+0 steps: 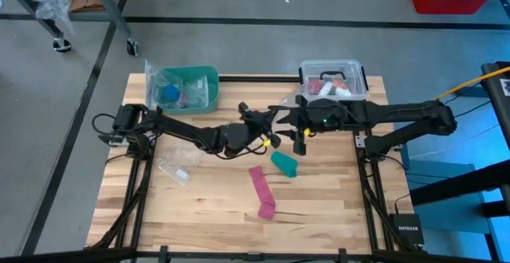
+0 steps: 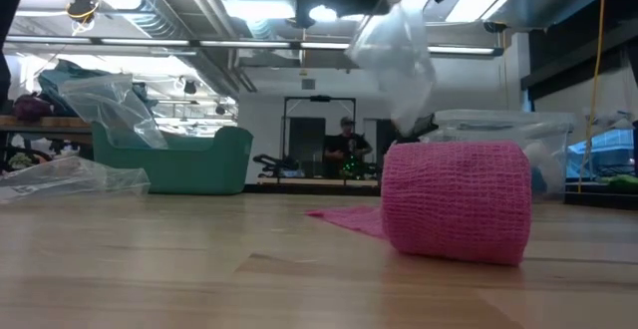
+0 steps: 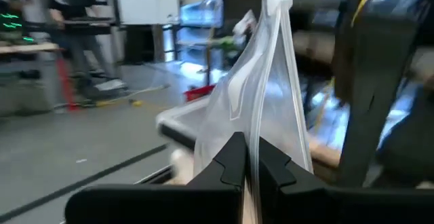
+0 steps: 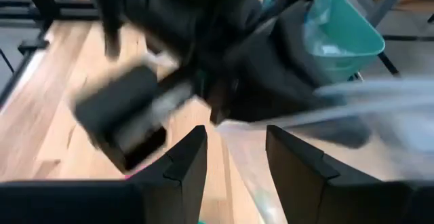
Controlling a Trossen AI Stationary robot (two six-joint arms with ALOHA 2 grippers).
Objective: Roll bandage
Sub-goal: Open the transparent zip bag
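The teal-green bandage (image 1: 284, 164) lies as a small bunched lump on the wooden table, near its middle; no gripper touches it. In the low view it is hidden behind the pink roll. My left gripper (image 1: 268, 124) is above the table's middle, shut on a clear plastic bag (image 3: 261, 95), which also shows hanging in the low view (image 2: 399, 45). My right gripper (image 4: 234, 159) is open, close to and facing the left gripper, with part of the clear bag (image 4: 247, 176) between its fingers. My left gripper pinches an edge of the clear plastic bag (image 3: 252, 139) between its two fingertips. The bag is lifted clear of the table and hangs loose in the air. My right gripper has the bag's film between its open fingers; whether they touch it cannot be told.
A narrower pink strip (image 1: 260, 185) lies on the table toward the near edge, rolled up at its near end (image 2: 456, 201). A teal bin (image 1: 185, 86) with bags stands far left, a clear lidded box (image 1: 333, 80) far right. Another clear bag (image 1: 177, 166) lies at the left.
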